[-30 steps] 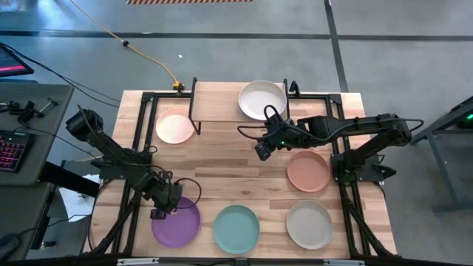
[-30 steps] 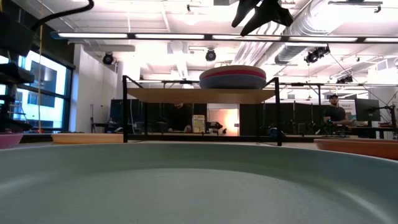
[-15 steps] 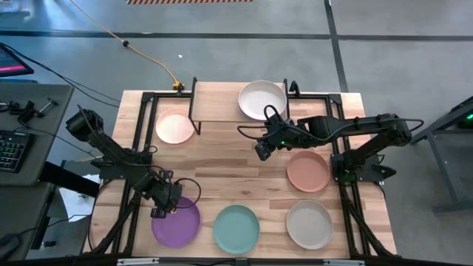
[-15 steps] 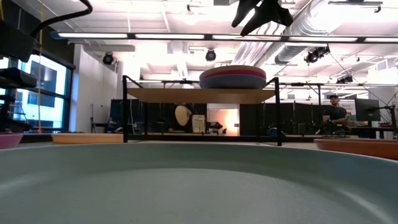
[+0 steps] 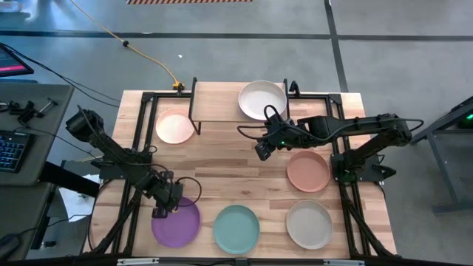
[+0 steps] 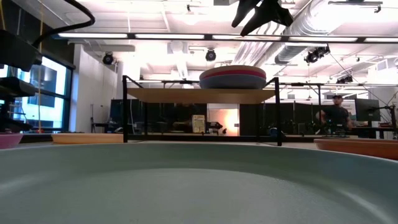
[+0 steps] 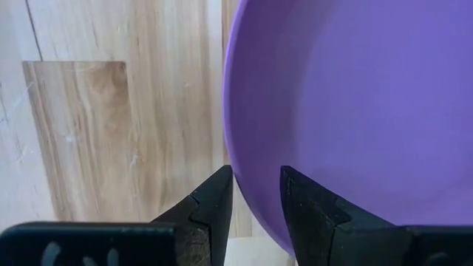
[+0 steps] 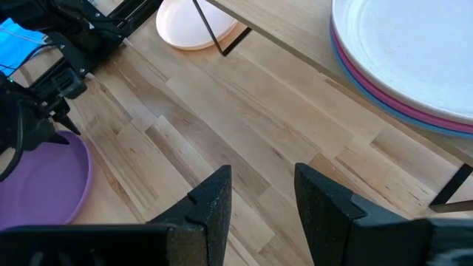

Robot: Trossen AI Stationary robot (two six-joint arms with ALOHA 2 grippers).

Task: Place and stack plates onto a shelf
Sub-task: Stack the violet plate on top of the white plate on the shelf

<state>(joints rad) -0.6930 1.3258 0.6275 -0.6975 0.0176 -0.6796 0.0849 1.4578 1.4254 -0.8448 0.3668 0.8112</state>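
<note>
Left claw (image 7: pixel 255 193) parted (arm low), right claw (image 8: pixel 262 193) parted, arm outstretched

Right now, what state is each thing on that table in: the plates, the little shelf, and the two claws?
Shelf: standing on the table, carrying a stack of plates at one end.
Plate stack: white plate on top, pink and blue rims beneath.
Purple plate: flat on the table, its rim between the left gripper's open fingers.
Right gripper: open, empty, above bare table.
Pale pink plate, salmon plate, teal plate, beige plate: flat on the table, untouched.
</note>
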